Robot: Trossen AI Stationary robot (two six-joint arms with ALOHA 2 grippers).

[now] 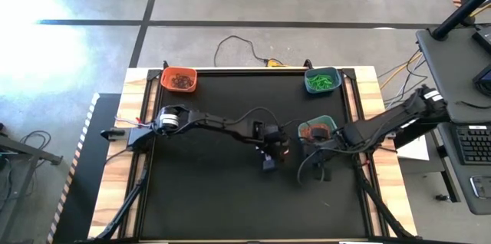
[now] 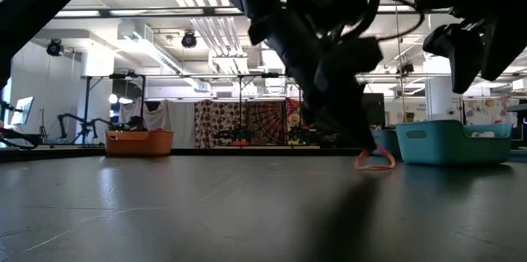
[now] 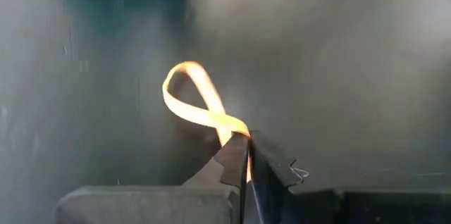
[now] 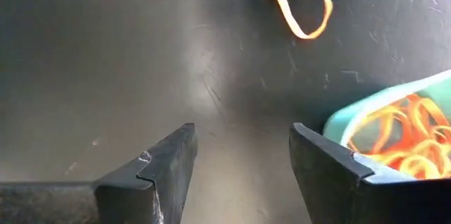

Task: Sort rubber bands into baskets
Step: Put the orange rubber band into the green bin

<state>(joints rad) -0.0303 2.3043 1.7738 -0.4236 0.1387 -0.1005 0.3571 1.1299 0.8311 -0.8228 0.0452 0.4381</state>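
Item: orange rubber band [image 3: 199, 104], single loop, twisted into a figure-eight. You had it pinched at one end between the clenched fingers of the left gripper [image 3: 246, 155], down at the black table mat [image 1: 207, 190] near its middle. In the low view the band [image 2: 375, 161] hung at the mat surface below that gripper; whether it was touching the mat or just clear of it could not be told.

Item: right gripper [image 4: 243, 157]. Your second arm waited with its fingers spread apart and nothing between them, just beside the teal basket [image 1: 316, 128], looking across at the same band [image 4: 303, 9].

Item: teal basket, near the right edge of the mat, close to both grippers. It held a heap of orange bands [image 4: 402, 136].

Item: orange basket [image 1: 179, 80], far left corner, with dark bands inside.

Item: far right basket [image 1: 321, 80], with green bands inside.

Step in hand, as judged: pick-up of one orange band, grip secured, transfer not yet made.

Next move, as judged: you would need to pass the band to the open right gripper, then draw the left arm back as the right one takes it. The right arm stood close to the teal basket, so your path called for care to avoid contact with the basket. The pinch held only a thin end; a quick swing could shake it loose.
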